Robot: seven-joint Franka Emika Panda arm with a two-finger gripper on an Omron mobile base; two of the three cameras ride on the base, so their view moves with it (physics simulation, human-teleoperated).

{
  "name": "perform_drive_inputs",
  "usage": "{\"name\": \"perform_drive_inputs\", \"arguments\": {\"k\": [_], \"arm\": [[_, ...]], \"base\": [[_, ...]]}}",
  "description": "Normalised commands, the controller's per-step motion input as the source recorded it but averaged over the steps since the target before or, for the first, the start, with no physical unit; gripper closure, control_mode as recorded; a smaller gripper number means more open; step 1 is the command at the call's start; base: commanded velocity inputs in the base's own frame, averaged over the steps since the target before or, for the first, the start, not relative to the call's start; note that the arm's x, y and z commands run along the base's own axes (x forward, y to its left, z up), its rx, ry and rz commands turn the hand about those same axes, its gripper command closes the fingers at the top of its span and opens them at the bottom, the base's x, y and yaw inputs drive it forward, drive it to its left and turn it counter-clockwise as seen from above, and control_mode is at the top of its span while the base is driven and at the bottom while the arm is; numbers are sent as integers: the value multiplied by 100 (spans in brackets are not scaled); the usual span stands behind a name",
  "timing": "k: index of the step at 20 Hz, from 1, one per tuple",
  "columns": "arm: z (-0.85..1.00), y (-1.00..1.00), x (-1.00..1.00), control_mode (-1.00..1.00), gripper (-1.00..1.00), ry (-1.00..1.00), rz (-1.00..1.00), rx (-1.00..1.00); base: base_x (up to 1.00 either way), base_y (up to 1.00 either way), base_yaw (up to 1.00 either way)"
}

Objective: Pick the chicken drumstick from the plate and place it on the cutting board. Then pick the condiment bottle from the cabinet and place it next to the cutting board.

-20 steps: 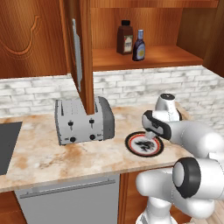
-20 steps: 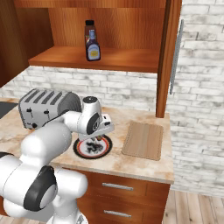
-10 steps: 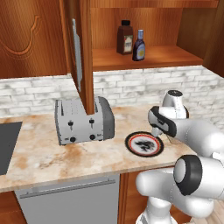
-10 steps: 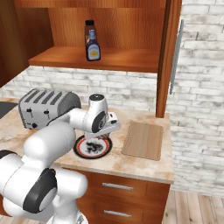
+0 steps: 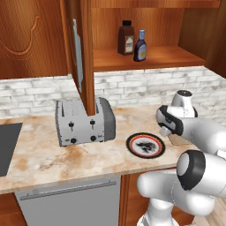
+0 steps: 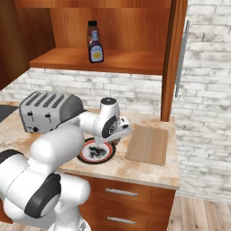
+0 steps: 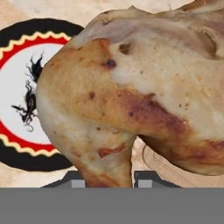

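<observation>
The pincer (image 7: 107,181) is clamped on the chicken drumstick (image 7: 131,87): in the hand view its two dark tips stand either side of the thin bone end, and the meaty part bulges right up against the camera. The drumstick is off the plate (image 7: 26,94) and in the air, with the plate's black rim and red ring showing below and to one side of it. From the right base view the hand hangs over the far right edge of the plate (image 6: 90,155), and the cutting board (image 6: 148,144) lies on the desk (image 6: 149,173) just beside the plate, on its far side from the toaster (image 6: 47,110). So I'd judge the carry runs sideways away from the toaster, a short way, then down. The board's long side runs away from the robot toward the brick wall, so there's plenty of room to lay the leg along it.

The drumstick is golden-brown and lumpy, with darker roasted patches and paler skin near the top; held by the narrow end, it may swing or slip.

Up in the cabinet (image 6: 113,61), the condiment bottle (image 6: 95,48) waits on the shelf beside a taller brown bottle (image 5: 126,38).
</observation>
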Motion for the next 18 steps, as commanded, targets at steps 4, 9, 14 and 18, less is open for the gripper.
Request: {"name": "perform_drive_inputs", "arguments": {"k": [4,9,14,18], "arm": [[0,-33,0,-100,100,0,0,0],[0,-34,0,-100,100,0,0,0],[0,-31,0,-100,100,0,0,0],[0,-25,0,-100,100,0,0,0]], "base": [[0,0,0],[0,0,0],[0,0,0],[0,0,0]]}}
